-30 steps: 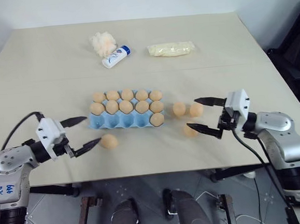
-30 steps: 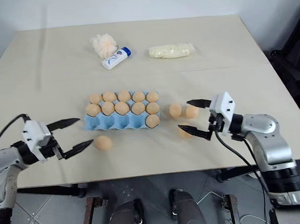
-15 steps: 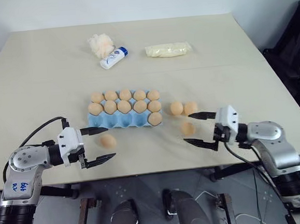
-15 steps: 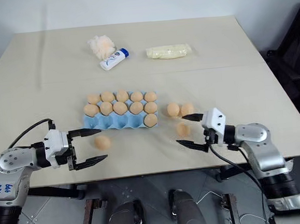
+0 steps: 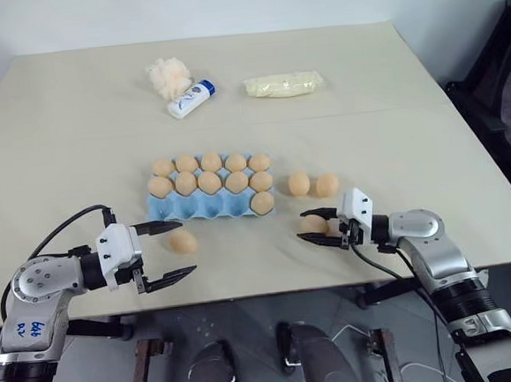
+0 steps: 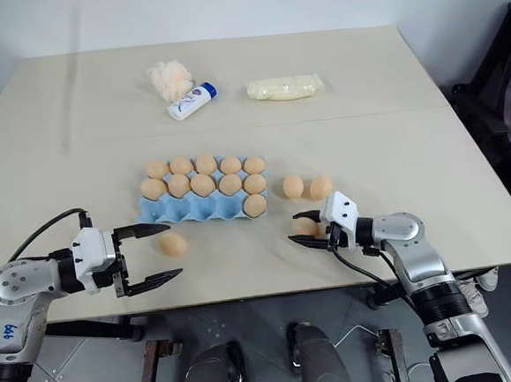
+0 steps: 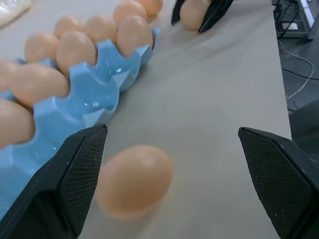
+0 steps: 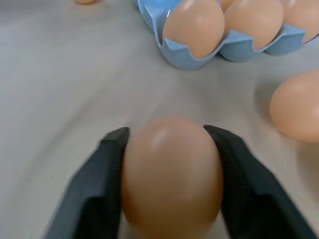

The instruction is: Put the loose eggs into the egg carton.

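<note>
Right gripper (image 5: pixel 319 227) clamped on a loose egg (image 5: pixel 312 224) on the surface, egg carton (image 5: pixel 205 205) lying toward the left gripper (image 5: pixel 173 249), spread wide. Left wrist: another egg (image 7: pixel 133 180) between open fingers. Right wrist: egg pinched, carton beyond.

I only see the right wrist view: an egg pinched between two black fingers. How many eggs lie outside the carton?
Observer: Four: the pinched egg, two eggs off the egg carton's right end, one egg before its front row.
Operator: Room for them all?
Observer: Yes, four empty cups, all in its front row.
Operator: What's the other arm doing?
Observer: The left tool is open, that front egg at its fingertips.
</note>
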You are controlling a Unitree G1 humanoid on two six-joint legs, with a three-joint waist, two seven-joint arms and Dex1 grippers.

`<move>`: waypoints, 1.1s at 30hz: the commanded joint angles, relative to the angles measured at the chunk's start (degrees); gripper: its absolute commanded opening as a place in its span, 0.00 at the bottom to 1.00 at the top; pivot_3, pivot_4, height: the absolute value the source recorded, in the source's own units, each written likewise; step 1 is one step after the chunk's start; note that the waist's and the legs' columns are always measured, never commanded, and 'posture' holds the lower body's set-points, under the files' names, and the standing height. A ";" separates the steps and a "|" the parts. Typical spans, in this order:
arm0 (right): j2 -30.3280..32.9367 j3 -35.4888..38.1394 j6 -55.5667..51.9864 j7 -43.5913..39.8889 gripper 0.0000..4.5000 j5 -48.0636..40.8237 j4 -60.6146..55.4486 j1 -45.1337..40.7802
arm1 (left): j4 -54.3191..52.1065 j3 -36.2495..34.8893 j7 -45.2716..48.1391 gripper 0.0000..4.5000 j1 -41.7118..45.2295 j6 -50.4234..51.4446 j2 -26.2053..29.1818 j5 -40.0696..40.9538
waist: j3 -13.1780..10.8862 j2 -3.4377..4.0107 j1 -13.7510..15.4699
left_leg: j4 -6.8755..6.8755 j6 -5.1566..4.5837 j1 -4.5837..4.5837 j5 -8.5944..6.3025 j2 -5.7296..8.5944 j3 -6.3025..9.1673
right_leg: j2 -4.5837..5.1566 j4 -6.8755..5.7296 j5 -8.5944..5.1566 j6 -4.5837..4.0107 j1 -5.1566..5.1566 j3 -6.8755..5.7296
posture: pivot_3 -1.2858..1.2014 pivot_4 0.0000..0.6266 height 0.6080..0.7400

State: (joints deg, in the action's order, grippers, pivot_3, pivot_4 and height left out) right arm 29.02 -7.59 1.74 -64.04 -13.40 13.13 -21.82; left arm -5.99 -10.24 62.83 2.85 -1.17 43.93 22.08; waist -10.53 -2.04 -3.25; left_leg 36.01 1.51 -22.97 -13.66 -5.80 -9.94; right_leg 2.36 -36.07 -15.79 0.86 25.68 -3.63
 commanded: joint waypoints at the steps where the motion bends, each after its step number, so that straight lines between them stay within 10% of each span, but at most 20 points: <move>1: -1.55 -0.35 -0.45 -0.53 0.39 -1.70 -3.82 -1.50 | -2.54 -3.34 -1.29 1.00 -2.02 1.10 0.64 1.71 | 0.00 0.01 -0.08 | 0.00 0.00 0.02 0.00 0.00 0.00 | 0.00 -0.02 0.00 0.00 0.00 0.01 | 0.52 0.24 1.00; 15: -15.37 -7.15 -8.51 11.15 0.39 6.24 4.96 -21.38 | -1.62 -8.38 -4.53 1.00 -6.75 3.29 -0.29 2.22 | -0.01 0.02 -0.08 | -0.03 0.02 0.07 0.02 -0.15 -0.02 | 0.15 -0.19 -0.02 -0.08 0.06 0.03 | 0.52 0.24 1.00; 19: -18.46 -7.66 -8.93 12.48 0.69 7.22 9.41 -24.39 | -2.37 -8.13 -5.39 1.00 -6.71 3.27 -0.76 2.30 | 0.01 0.00 -0.21 | -0.02 0.00 -0.22 0.01 -0.13 -0.06 | 0.19 -0.35 0.00 -0.05 0.35 0.06 | 0.52 0.24 1.00; 23: -17.08 -6.47 -10.06 10.45 0.98 5.39 4.25 -21.53 | -2.81 -9.03 -5.85 1.00 -6.90 3.44 -0.46 2.78 | 0.02 -0.02 -0.13 | -0.04 -0.12 -0.24 0.09 -0.13 -0.07 | 0.17 -0.63 -0.01 -0.07 0.55 0.06 | 0.52 0.24 1.00; 33: -1.13 11.95 -9.67 7.78 0.99 -5.54 -12.73 -3.17 | -2.73 -2.35 -5.39 1.00 0.63 7.08 -2.14 3.48 | 0.04 -0.05 1.26 | 0.08 0.02 -0.26 0.04 0.07 -0.08 | 0.20 -0.61 -0.04 -0.08 0.54 0.09 | 0.52 0.24 1.00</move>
State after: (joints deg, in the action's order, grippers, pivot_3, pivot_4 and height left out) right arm 26.98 0.66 -9.87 -56.62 -16.56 3.31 -26.74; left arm -7.02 -13.86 57.21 2.28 4.34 41.95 24.42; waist -10.50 -2.09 -1.99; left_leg 36.09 1.52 -23.20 -13.62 -5.72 -10.02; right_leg 2.54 -36.60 -15.82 0.79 26.15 -3.54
